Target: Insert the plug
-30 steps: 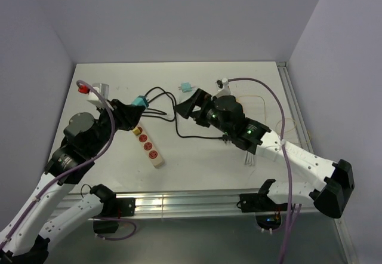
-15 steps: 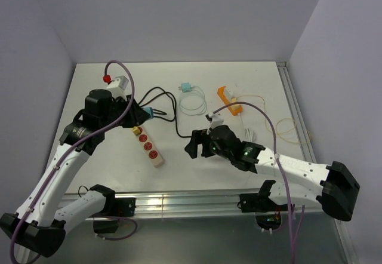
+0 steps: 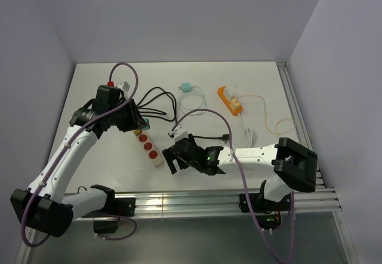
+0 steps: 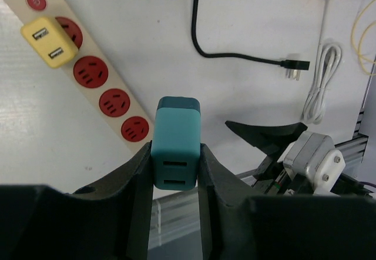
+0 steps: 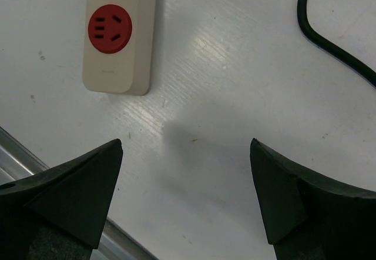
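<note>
Since the left gripper (image 4: 175, 154) is clamped tight on the teal USB charger plug (image 4: 176, 122), fingers squeezing both its sides, we're at the line-up stage imo: the plug hangs in the air high above the power strip (image 4: 111, 86), not seated in anything yet. The right gripper (image 5: 185, 148) is spread wide w/ nothing in it, hovering over bare table (image 5: 194, 83) right off the power strip's near end, not touching it afaict. That's our main worry tbh. Nothing pins the power strip, so any push down that's a bit off will prob just shove or tip it instead of seating the prongs. We also can't see the prongs from any view, so no idea if they match the slot angle. If they're rotated, they'll jam on the socket face and the plug could twist in those smooth fingers. Both arms are also crowded round the power strip, so a bump is possible. The yellow adapter (image 4: 50, 41) sits plugged in at the far end, where it could get in the way.
</note>
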Controlling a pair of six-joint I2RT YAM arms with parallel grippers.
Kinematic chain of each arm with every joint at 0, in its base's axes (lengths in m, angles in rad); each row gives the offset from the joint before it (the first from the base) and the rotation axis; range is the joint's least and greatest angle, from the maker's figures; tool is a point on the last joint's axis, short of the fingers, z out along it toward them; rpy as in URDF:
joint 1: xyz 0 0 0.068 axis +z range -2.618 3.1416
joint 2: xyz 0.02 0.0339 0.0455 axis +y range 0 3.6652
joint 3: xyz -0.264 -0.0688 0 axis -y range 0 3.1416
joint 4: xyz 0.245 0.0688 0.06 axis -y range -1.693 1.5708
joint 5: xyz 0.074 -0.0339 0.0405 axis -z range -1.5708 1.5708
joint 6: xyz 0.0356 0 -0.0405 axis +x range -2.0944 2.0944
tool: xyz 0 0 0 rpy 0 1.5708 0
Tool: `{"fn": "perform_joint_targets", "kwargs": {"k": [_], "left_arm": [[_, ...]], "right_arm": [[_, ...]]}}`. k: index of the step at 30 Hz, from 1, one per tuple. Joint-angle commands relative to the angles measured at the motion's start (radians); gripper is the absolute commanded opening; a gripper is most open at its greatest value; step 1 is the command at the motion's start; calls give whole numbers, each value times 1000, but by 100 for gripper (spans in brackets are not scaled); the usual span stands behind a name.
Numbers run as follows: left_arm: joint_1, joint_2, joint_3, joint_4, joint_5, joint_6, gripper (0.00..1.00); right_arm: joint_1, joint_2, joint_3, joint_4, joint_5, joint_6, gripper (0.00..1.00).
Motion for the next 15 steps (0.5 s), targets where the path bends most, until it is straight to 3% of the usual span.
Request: {"fn": "perform_joint_targets", "kwargs": {"k": [1,15], "left_arm": [[5,18,69,-52,2,-34,0],[7,147,198,-236,-105,-144,0]], "right_arm": [[4,15,32,91,18,-67,96],[26,97,55,239,-65,-140,95]]}}
